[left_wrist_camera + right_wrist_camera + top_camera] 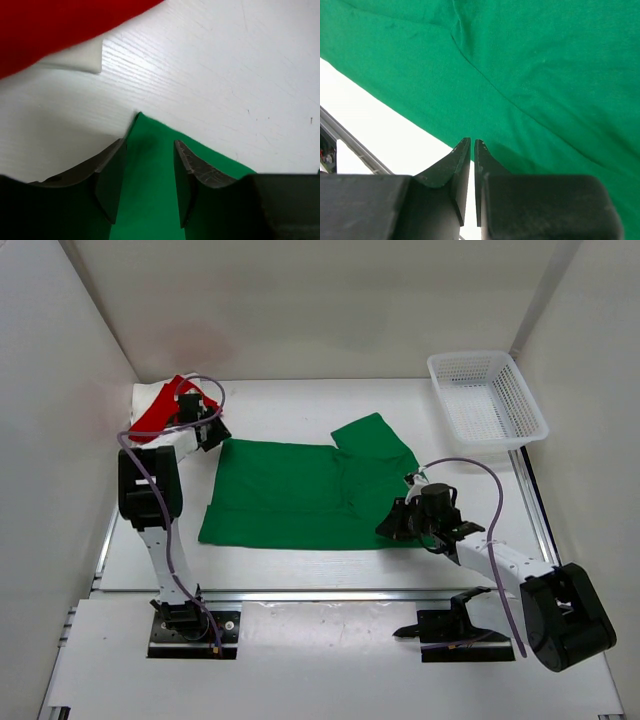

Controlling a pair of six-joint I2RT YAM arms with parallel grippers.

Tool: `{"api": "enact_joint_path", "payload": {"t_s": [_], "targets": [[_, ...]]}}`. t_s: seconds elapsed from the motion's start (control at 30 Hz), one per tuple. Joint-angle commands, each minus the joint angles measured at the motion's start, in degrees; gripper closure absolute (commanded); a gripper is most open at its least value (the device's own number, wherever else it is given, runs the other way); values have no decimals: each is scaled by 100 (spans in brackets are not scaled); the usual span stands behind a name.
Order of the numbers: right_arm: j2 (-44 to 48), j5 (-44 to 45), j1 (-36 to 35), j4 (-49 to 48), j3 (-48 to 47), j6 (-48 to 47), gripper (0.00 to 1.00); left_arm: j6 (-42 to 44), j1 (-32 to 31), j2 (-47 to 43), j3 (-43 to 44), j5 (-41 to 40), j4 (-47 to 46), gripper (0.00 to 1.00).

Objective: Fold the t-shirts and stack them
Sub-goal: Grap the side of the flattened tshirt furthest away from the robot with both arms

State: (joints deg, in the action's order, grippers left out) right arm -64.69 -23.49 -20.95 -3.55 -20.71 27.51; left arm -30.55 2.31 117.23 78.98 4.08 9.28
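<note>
Soft green cloth t-shirt (300,495) lies flat. L gripper (149,142) fingers spread over its far-left corner; R gripper (473,141) fingers pressed together.

table (280,400) | green shirt (290,495), spread | cream shirt (145,397) (red shirt (160,416) atop) | basket (485,395)

The top external camera looks down from above and behind the arm bases toward the far wall, taking in the whole surface (300,410). The left wrist camera sits very close over the far left corner, looking past the left tool (150,145). The right wrist camera hangs equally close toward the near right corner, behind the right tool (472,142). All three views share the green t-shirt (290,495).
</note>
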Motion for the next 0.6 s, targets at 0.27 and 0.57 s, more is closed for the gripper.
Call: {"api": "enact_joint_path", "payload": {"t_s": [0.27, 0.57], "targets": [[-229, -148, -32, -471, -153, 35, 92, 470, -352, 844, 1627, -750, 1302, 50], [79, -86, 169, -217, -486, -43, 92, 488, -424, 1136, 2087, -715, 1796, 69]]}}
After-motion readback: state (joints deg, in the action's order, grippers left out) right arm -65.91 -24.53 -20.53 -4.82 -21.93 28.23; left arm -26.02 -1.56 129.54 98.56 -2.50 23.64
